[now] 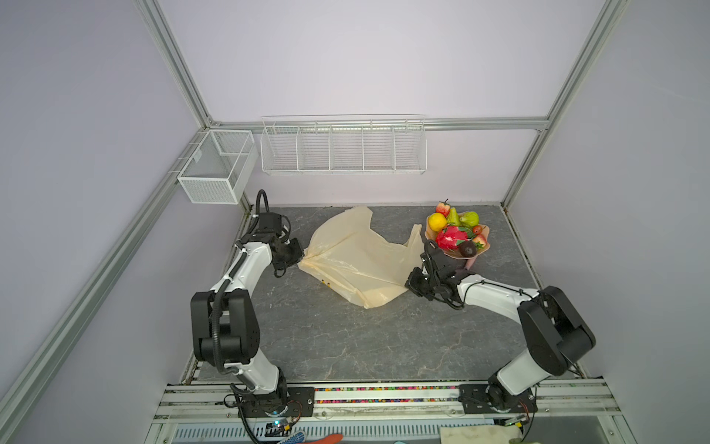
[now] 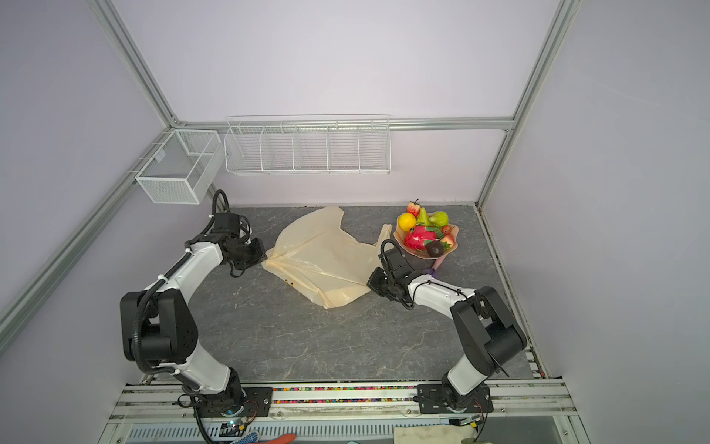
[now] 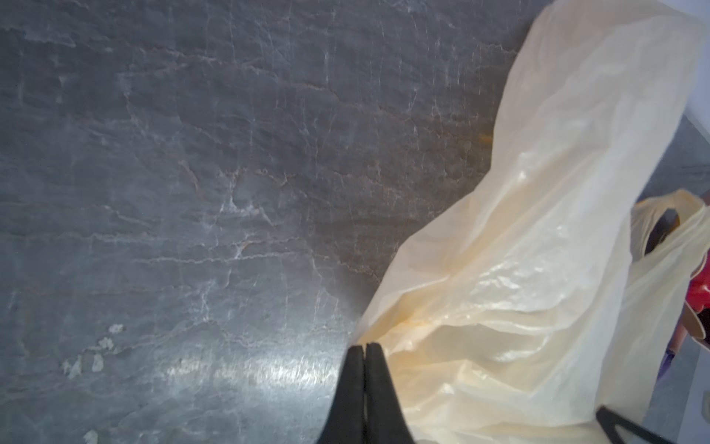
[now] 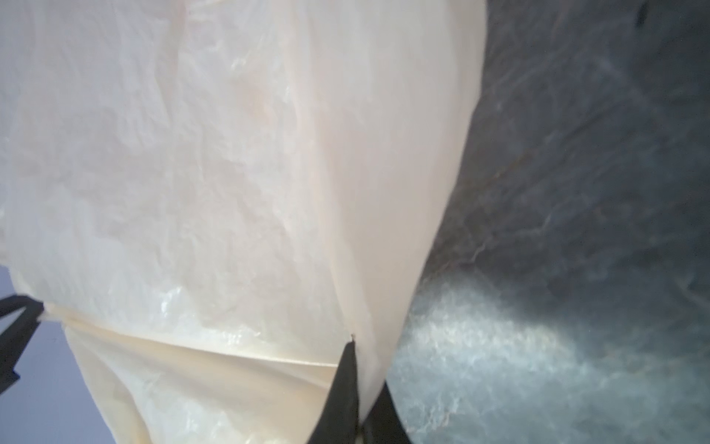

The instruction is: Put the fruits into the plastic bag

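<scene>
Colours noted: plastic bag (image 1: 357, 253) translucent cream-yellow, with glossy white highlights on the creases and a few tiny dark-and-yellow marks near one edge. The surface (image 1: 345, 346) is dark grey and slate-like, with pale irregular veins. Fruits: citrus (image 1: 437, 222) yellow; pears (image 1: 469, 219) green; strawberries (image 1: 443, 208) red; dragon fruit (image 1: 453, 237) red-pink with green scales; round fruit (image 1: 468, 249) near-black. Dish (image 1: 430, 234) pale pink. Fingers (image 3: 345, 388) black. Wire baskets (image 1: 342, 150) white.

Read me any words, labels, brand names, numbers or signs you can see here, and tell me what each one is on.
No text is legible in any view.
plastic bag: a few small dark and yellow marks near its front edge, seen in both top views, too small to read.
</scene>
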Available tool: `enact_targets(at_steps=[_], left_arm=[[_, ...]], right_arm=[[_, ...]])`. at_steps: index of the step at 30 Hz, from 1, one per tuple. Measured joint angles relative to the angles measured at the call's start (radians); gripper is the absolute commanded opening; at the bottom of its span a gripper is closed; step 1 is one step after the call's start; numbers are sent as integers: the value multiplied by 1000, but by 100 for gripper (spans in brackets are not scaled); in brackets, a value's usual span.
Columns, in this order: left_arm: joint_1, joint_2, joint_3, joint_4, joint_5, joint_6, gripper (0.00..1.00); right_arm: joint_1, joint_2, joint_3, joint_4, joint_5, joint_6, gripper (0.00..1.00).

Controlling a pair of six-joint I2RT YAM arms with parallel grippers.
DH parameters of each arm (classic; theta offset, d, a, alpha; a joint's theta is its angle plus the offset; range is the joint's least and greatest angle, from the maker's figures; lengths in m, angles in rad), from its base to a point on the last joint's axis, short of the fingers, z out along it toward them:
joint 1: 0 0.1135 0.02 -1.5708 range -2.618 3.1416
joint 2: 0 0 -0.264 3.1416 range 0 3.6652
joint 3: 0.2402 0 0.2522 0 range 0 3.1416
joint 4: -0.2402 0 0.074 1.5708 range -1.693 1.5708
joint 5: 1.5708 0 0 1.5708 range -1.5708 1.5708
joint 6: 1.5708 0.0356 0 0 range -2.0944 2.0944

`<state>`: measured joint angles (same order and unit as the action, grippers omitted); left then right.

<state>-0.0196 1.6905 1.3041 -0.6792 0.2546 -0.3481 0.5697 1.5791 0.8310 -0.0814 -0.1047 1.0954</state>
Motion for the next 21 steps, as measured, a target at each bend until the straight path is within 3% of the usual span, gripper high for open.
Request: enact_targets(at_steps=[4, 8, 11, 17, 21], left_arm=[[9, 85, 80, 22, -8, -34, 48], [31, 74, 95, 42, 3, -127, 72], [34, -67, 6, 39, -3, -238, 85], [2, -557, -294, 8, 12, -433, 88], [-110, -806, -552, 5, 4, -620, 88]], right_arm=[[119, -56, -61, 10, 105, 170, 8], [267, -58, -83, 14, 246, 380, 13], [361, -46, -78, 31, 343, 496, 13], [457, -27, -63, 49, 488, 646, 17], [487, -27, -63, 50, 536, 710, 18]])
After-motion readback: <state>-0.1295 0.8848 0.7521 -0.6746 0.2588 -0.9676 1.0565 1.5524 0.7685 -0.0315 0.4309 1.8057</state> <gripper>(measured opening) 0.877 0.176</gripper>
